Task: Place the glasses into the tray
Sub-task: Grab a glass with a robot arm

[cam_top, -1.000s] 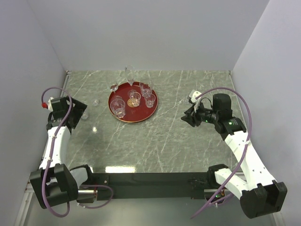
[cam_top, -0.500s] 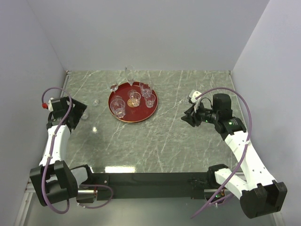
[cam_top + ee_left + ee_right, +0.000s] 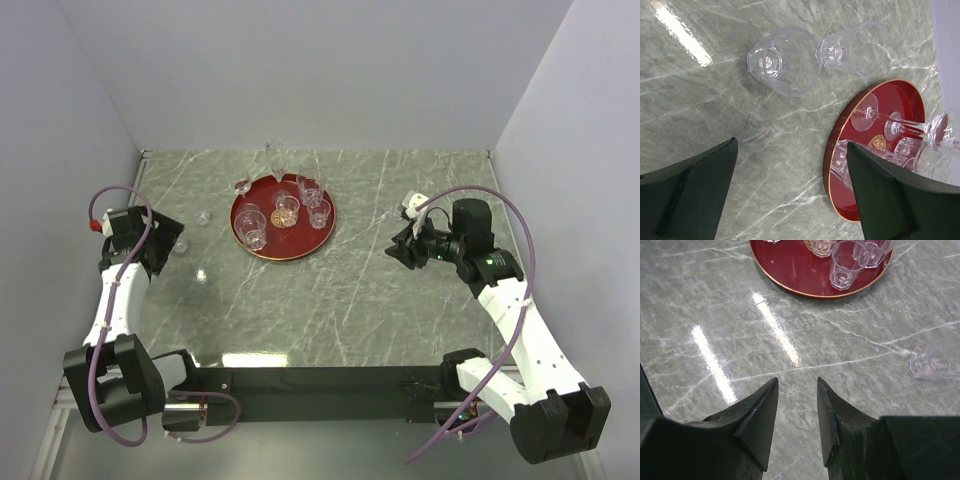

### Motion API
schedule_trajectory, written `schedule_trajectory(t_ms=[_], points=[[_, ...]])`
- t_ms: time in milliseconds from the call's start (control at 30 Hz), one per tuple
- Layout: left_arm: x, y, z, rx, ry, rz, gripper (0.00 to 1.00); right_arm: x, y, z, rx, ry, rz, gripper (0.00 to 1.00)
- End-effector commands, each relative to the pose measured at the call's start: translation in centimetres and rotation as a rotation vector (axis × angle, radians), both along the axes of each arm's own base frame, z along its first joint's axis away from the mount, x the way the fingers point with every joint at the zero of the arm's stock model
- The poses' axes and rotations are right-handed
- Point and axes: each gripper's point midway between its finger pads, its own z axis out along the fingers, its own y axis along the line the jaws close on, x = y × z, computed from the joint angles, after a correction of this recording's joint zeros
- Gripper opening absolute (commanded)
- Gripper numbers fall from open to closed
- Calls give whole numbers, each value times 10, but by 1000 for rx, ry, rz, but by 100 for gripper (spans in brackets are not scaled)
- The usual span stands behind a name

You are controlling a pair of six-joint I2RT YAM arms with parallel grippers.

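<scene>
**Left gripper (image 3: 790,200): jaws wide, nothing held, two loose tumblers ahead**

Item 1. Left gripper. I read its fingers as spread fully, with mostly bare table (image 3: 715,115) between them in the wrist view. It sits at the left edge of the top view.

Item 2. Near tumbler (image 3: 782,67). Clear and short, it stands on the table in the upper middle of the left wrist view, straight ahead of the open jaws and near them. It looks upright with its mouth up, so I judge the approach sets the grip, not any lie along the table.

Item 3. Second tumbler (image 3: 852,49). It is just beside the first, a small gap away from it, further toward the upper right. I judge that closeness is the risk when closing on the near one.

Item 4. Tray (image 3: 831,150). Dark red and round, it lies in the lower right of the wrist view, beyond both tumblers. It already holds several glasses (image 3: 907,150), including a stemmed glass (image 3: 890,120).

Item 5. Right gripper (image 3: 797,385). Its jaws are partly apart and hold nothing. It is at the right of the top view, well apart from both loose tumblers.

Judgement: the left arm is the nearer one, and I take the near tumbler first.
</scene>
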Motion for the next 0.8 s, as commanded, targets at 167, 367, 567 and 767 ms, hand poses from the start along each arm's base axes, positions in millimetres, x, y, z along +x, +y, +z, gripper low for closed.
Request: schedule_trajectory(t_ms=[167,367,567,767], points=[[18,10,23,16,-63,19,96,2,1,3,9,-25,11,44],[27,13,17,-5,-36,30,95,2,1,3,8,-24,11,44],[34,16,-5,-40,63,48,84,2,0,2,6,-24,11,45],[37,23,-15,-41,94,86,72,2,0,1,5,-20,11,44]])
